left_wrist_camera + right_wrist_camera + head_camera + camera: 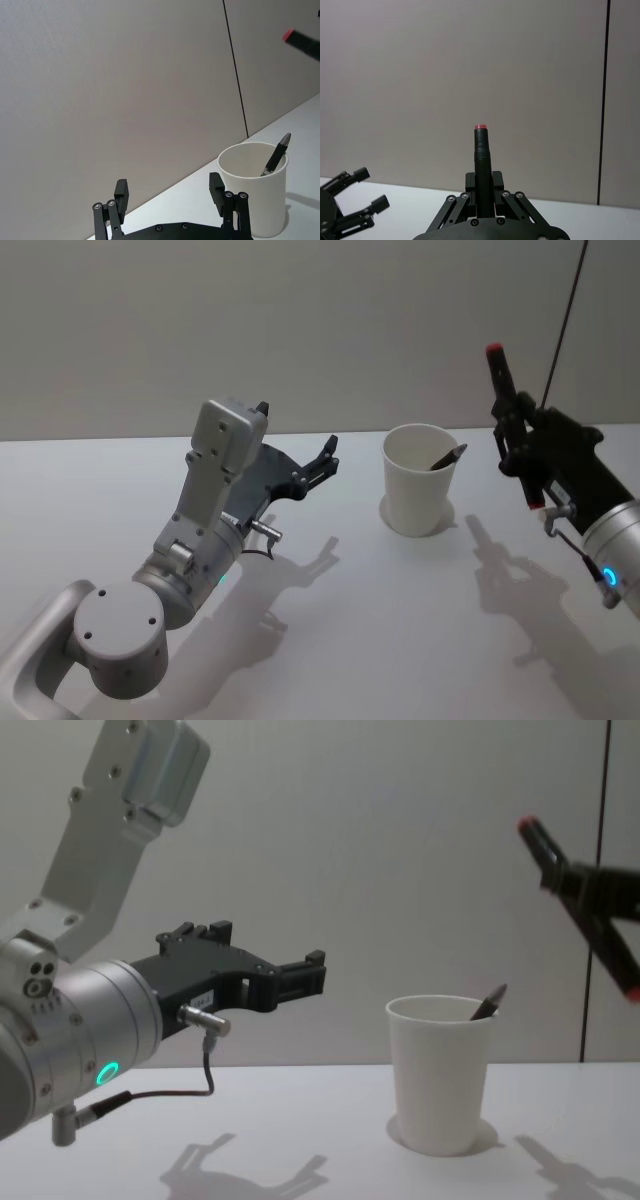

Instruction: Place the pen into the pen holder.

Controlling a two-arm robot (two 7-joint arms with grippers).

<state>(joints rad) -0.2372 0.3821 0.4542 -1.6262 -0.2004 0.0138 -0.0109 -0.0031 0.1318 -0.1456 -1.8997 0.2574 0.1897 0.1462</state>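
Head view: a red-capped pen (513, 420) is clamped in the right gripper (520, 445), held steeply upright, above and to the right of the pen holder (420, 485), which already contains a dark pen (447, 455); the left gripper (318, 465), jaws parted and empty, is positioned left of it

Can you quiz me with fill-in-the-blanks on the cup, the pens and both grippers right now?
1. The right gripper is shut on a black pen with a ____ tip.
2. A dark pen already leans inside the white ____.
3. The left gripper has its fingers ____ and holds nothing.
4. The held pen is ____ the table, to the right of the pen holder.

Missing words: red; cup; open; above
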